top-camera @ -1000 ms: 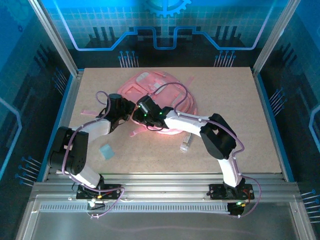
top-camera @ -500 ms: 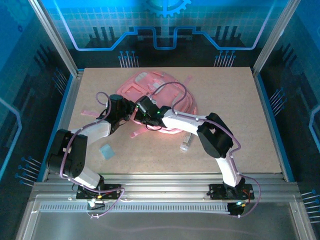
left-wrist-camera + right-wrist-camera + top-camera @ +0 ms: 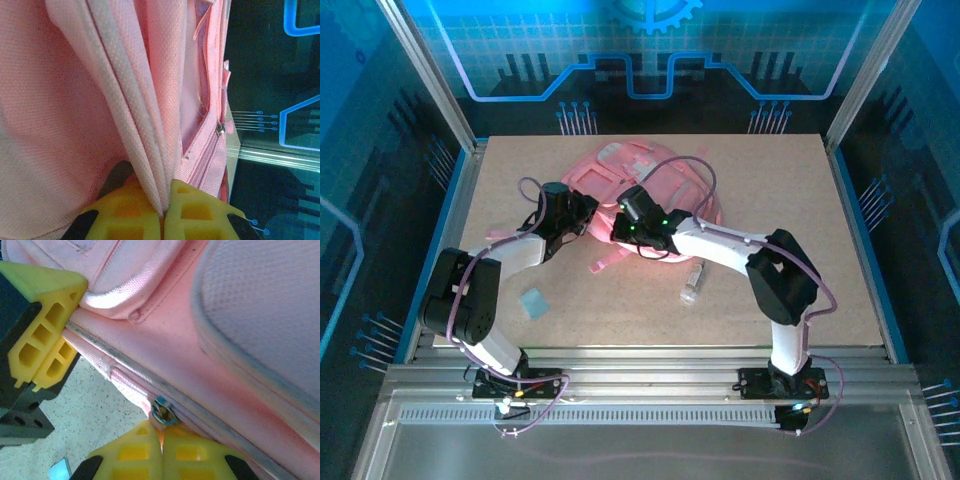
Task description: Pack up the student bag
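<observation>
Pink fabric is filling the middle-back of the desk [image 3: 820, 250], where the bag [image 3: 620, 165] is lying with both arms reaching in at its near-left edge. Left jaws are clenching a fold of the bag's cloth tight between yellow pads [image 3: 192, 215], while the right jaws, just beside them, are pinching the metal zip pull [image 3: 162, 412] on the seam. A blue card [image 3: 533, 303] and a clear tube [image 3: 692, 285] are sitting on the desk nearer the arms.

Pink, pale-trimmed student bag [image 3: 50, 100]
</observation>
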You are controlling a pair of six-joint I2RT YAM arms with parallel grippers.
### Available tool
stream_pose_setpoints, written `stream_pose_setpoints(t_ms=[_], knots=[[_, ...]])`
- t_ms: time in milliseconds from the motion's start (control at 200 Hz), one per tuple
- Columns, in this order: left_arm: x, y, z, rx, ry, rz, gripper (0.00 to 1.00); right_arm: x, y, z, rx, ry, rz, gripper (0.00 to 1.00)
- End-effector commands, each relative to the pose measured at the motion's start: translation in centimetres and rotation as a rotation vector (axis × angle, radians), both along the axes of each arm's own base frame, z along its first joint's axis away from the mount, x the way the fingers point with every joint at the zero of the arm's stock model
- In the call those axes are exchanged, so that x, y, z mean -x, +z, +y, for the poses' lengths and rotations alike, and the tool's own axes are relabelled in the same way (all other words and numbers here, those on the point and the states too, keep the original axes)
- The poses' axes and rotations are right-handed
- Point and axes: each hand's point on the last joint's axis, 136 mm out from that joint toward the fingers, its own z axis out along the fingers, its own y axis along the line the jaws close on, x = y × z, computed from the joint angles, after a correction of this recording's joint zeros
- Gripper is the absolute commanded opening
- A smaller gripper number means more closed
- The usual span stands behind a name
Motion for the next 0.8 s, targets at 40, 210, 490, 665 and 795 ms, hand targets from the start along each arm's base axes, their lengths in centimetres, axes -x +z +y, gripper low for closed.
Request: stream_pose_setpoints(t_ms=[40,210,490,665,795], knots=[[-2.1,4.2,0.8,0.003,0.016,-0.144,0.00,0.7,-0.7,-5.0,0.170,-0.007,0.041,0.00],[-2.3,4.4,0.9,-0.007,0.013,-0.146,0.00,2.7,-1.0,-6.5,0.249,0.055,0.071,0.00],[-2.8,5.1,0.9,-0.023,-0.006,-0.153,0.00,5.7,-1.5,-11.6,0.373,0.094,0.101,0.00],[-2.7,5.5,0.6,-0.018,-0.024,-0.157,0.00,6.0,0.0,-13.0,0.368,0.110,0.071,0.00],[-2.2,5.6,0.4,-0.017,-0.026,-0.152,0.00,6.0,2.6,-10.8,0.272,0.107,0.037,0.27]])
